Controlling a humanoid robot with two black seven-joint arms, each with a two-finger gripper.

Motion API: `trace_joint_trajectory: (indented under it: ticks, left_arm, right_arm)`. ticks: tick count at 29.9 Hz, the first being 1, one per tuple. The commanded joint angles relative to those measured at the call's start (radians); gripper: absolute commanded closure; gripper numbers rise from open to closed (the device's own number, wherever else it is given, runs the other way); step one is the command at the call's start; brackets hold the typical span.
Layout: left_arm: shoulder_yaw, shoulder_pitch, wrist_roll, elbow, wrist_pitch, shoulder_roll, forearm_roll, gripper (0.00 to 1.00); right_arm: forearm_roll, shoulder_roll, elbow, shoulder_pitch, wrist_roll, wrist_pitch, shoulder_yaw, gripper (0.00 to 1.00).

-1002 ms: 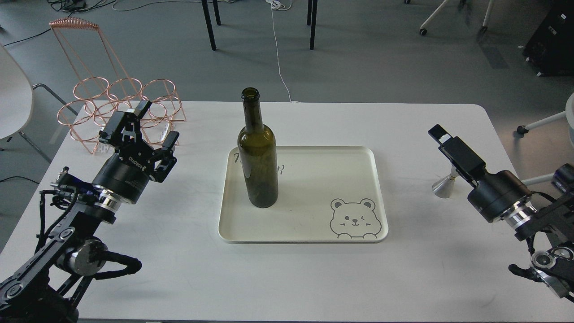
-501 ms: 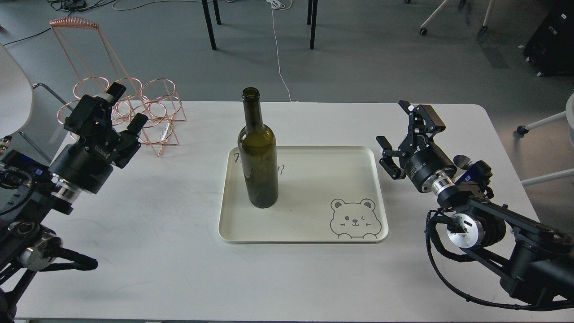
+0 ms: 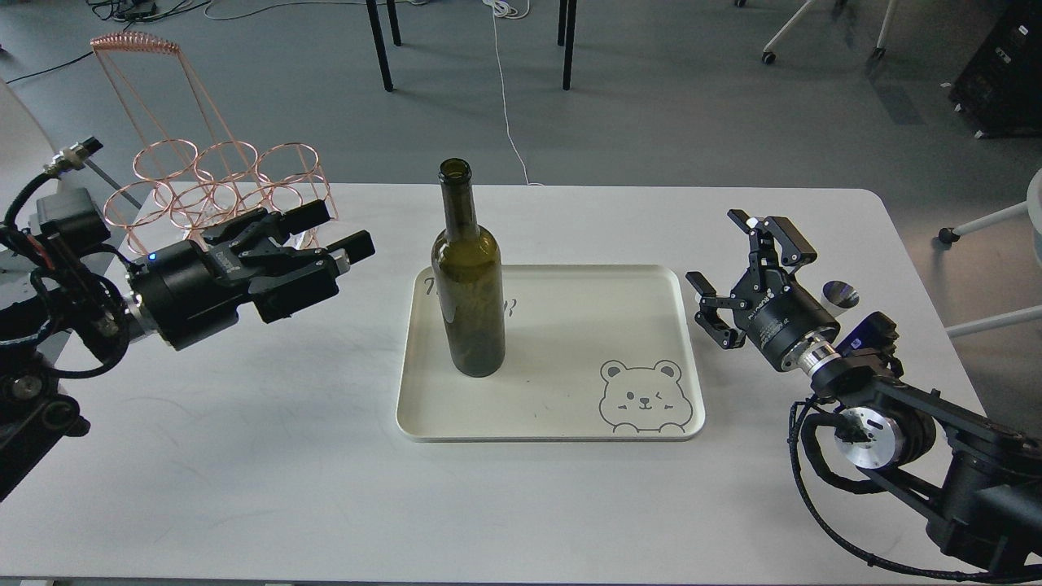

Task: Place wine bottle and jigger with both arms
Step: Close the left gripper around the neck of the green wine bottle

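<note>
The wine bottle [image 3: 468,277], dark olive-green and unlabelled, stands upright on the left part of a cream tray [image 3: 570,325]. My left gripper [image 3: 338,230] is open and empty. It lies level and points right toward the bottle, about a hand's width to its left. My right gripper [image 3: 745,260] is open and empty, just off the tray's right edge, pointing up and left. The jigger [image 3: 839,293] shows only as a small silver disc on the table behind my right wrist; the rest of it is hidden.
A copper wire bottle rack [image 3: 220,175] stands at the table's [image 3: 326,488] back left corner, behind my left gripper. A bear drawing [image 3: 643,395] marks the tray's front right corner. Chair and table legs stand on the floor beyond.
My left gripper has swung from pointing up by the rack to lying level, reaching right toward the bottle. My right gripper has shifted down and left. The bottle has not moved.
</note>
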Motion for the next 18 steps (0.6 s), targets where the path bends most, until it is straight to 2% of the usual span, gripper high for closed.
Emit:
trace_joint_trajectory:
  ticks: [1,5,9,13,18]
  left_arm:
    - [0.082,-0.084,0.001,0.006,0.026,-0.001,0.051,0.02]
    - [0.160,-0.159,0.001,0.044,0.038,-0.005,0.103,0.02]
    - [0.180,-0.190,0.001,0.058,0.038,-0.010,0.102,0.02]
    - [0.223,-0.231,0.001,0.116,0.038,-0.065,0.102,0.02]
    - [0.249,-0.262,0.001,0.131,0.037,-0.099,0.096,0.02]
  right_arm:
    - [-0.003,0.001,0.002,-0.004,0.000,0.000,0.000,0.01]
    - [-0.004,0.001,0.002,-0.004,0.000,-0.001,-0.001,0.01]
    - [-0.004,0.000,0.002,-0.006,0.000,-0.005,-0.001,0.01]
    - [-0.004,0.000,0.005,-0.009,0.000,-0.005,-0.001,0.01]
    - [-0.004,0.000,0.002,-0.009,0.000,-0.011,0.000,0.01]
